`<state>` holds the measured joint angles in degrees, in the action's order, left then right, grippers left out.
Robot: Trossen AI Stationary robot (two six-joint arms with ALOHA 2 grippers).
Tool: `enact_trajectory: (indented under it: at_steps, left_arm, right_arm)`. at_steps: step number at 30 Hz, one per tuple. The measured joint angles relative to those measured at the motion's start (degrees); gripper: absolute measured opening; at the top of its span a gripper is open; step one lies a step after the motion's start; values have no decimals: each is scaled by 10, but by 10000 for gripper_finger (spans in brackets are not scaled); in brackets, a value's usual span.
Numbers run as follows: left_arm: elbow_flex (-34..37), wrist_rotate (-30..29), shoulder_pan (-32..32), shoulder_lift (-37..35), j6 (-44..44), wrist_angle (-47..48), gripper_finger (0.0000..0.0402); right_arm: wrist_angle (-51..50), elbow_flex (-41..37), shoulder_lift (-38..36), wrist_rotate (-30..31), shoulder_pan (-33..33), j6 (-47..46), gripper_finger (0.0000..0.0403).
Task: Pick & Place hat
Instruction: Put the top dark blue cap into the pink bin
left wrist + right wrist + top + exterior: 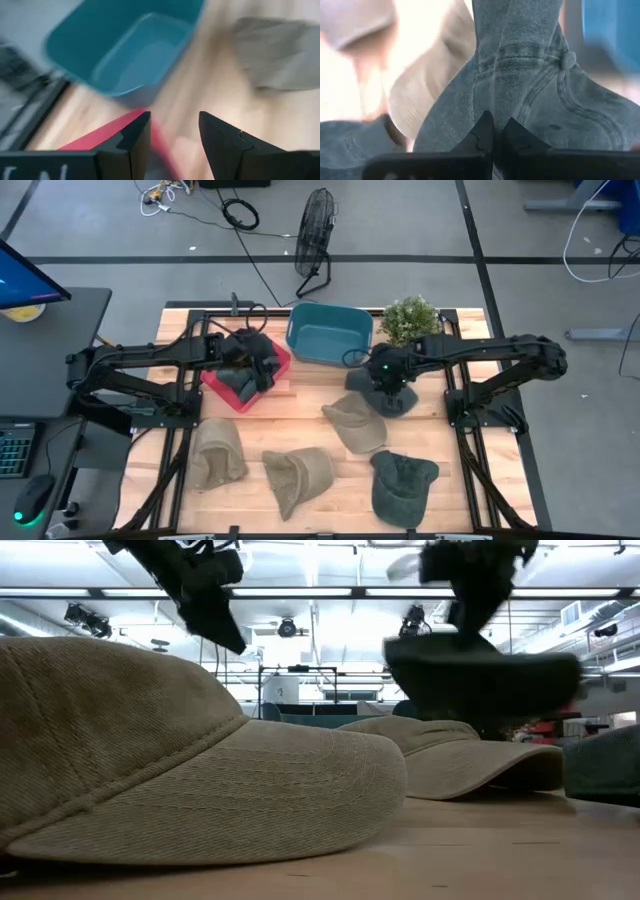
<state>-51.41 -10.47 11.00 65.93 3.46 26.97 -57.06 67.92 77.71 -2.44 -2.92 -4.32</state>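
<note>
The right gripper [493,131] pinches a grey denim hat [530,90] and holds it up off the table, near the blue bin [330,332]. The left gripper [174,132] is spread with nothing in it, over the red bin [222,387]. No words can be read on any hat.

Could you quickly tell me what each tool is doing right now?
Left tool: open, holding nothing, above the red bin.
Right tool: shut on the grey denim hat, lifted near the teal bin.
</note>
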Motion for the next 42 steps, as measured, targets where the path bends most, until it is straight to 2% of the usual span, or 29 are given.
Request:
enact_trajectory:
  at_steps: [2,4,6,9,15,21,26,29,35,42]
  left_arm:
    - [0,55,0,0,0,-28,165]
    - [0,86,-3,0,4,-62,160]
    - [0,90,-10,0,10,-91,153]
    - [0,89,-22,0,-3,-133,141]
    - [0,90,-55,2,-116,-177,130]
    - [-1,89,-78,31,-183,-184,173]
    - [0,89,-88,99,-196,-242,225]
    - [0,89,-91,137,-198,-259,242]
    - [0,89,-91,183,-197,-302,247]
    - [0,89,-91,203,-176,-305,237]
  right_arm:
    - [34,12,0,7,9,62,7]
    - [86,14,0,42,17,111,7]
    - [128,14,8,72,18,146,8]
    - [169,14,41,78,16,177,8]
    - [187,14,132,76,18,222,8]
    - [209,32,183,75,18,210,8]
    - [205,70,188,55,24,183,9]
    - [193,83,188,53,26,172,9]
    - [185,85,188,47,31,183,9]
    - [190,85,188,44,39,210,9]
